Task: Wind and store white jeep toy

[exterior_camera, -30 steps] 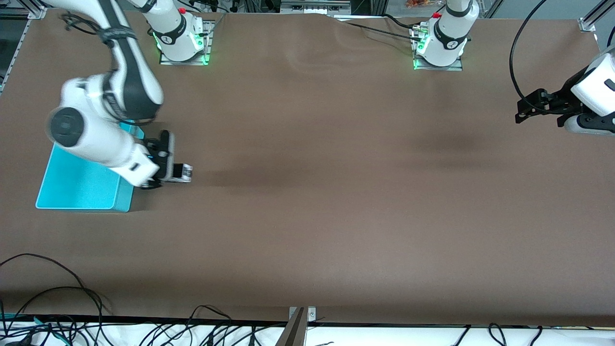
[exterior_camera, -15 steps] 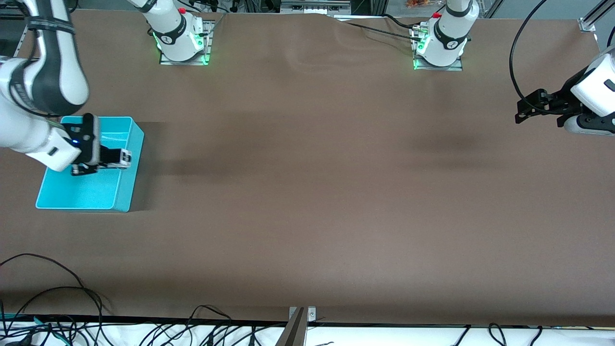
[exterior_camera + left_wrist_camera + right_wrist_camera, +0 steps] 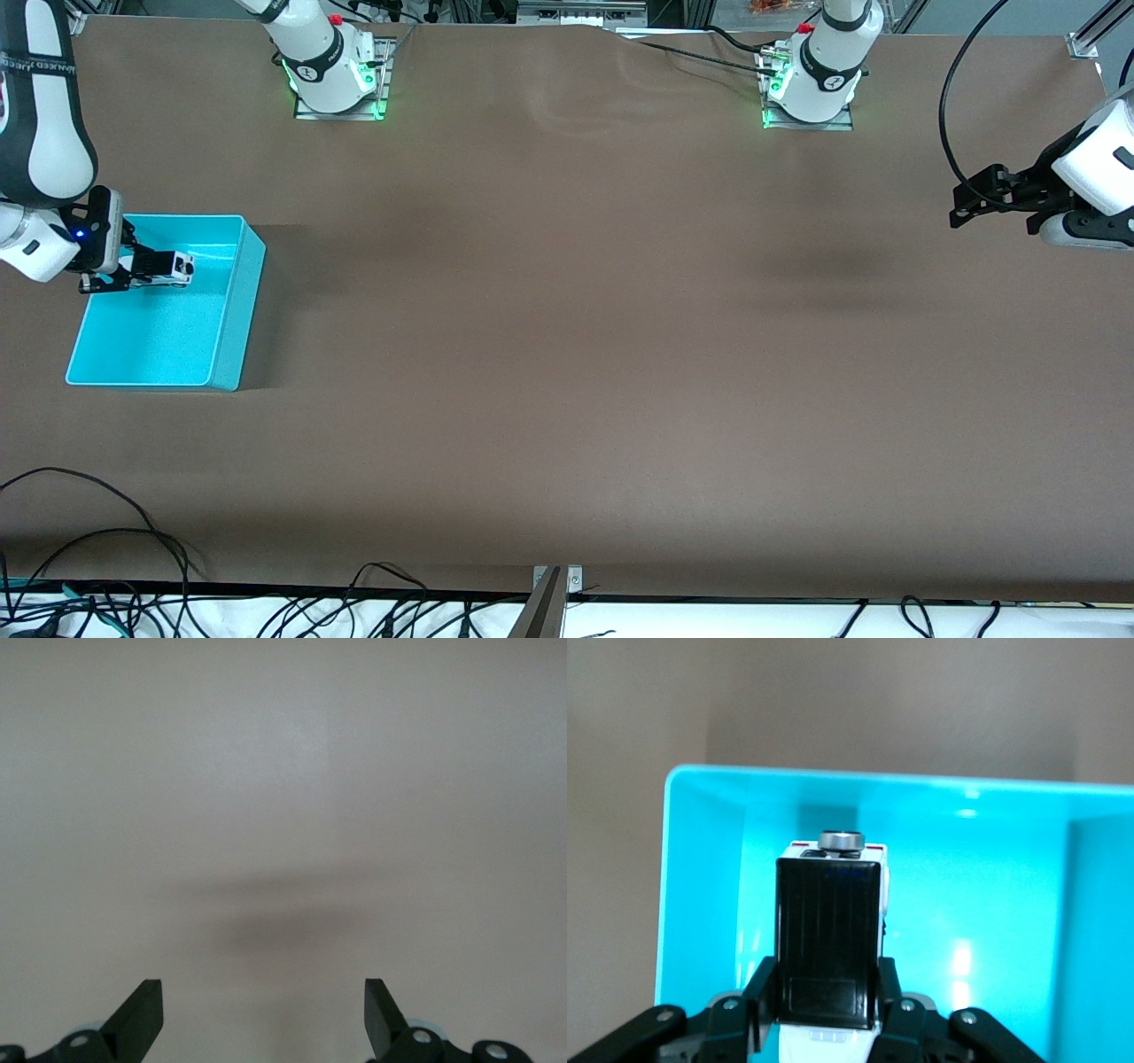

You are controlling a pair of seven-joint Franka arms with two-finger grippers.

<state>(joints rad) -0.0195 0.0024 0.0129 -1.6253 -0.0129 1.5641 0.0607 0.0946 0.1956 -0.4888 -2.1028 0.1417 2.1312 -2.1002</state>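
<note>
Right gripper (image 3: 168, 268) is over the open rectangular turquoise plastic bin (image 3: 232, 337), above the part of the bin toward the robots' edge of the worktop. Its jaws are clamped on the small boxy white jeep toy with black roof (image 3: 182, 266).

In the right wrist view the jeep (image 3: 831, 943) sits squarely between the two black fingers (image 3: 757, 992), one on each flank, black roof facing the camera. The toy sticks out past the fingertips, its spare wheel end pointing away from the wrist. It hangs in the air over the bin's turquoise floor (image 3: 992, 930); whether it is touching the floor I can't tell from these views, but it looks clear of the walls.

The bin sits on the brown worktop (image 3: 567, 354) at the right arm's end, near that end's edge.

Left gripper (image 3: 970, 199) waits over the worktop's left-arm end, close to that edge, well apart from the bin. Its fingers (image 3: 142, 1014) stand wide apart with nothing between them; only bare worktop (image 3: 283, 815) below.
</note>
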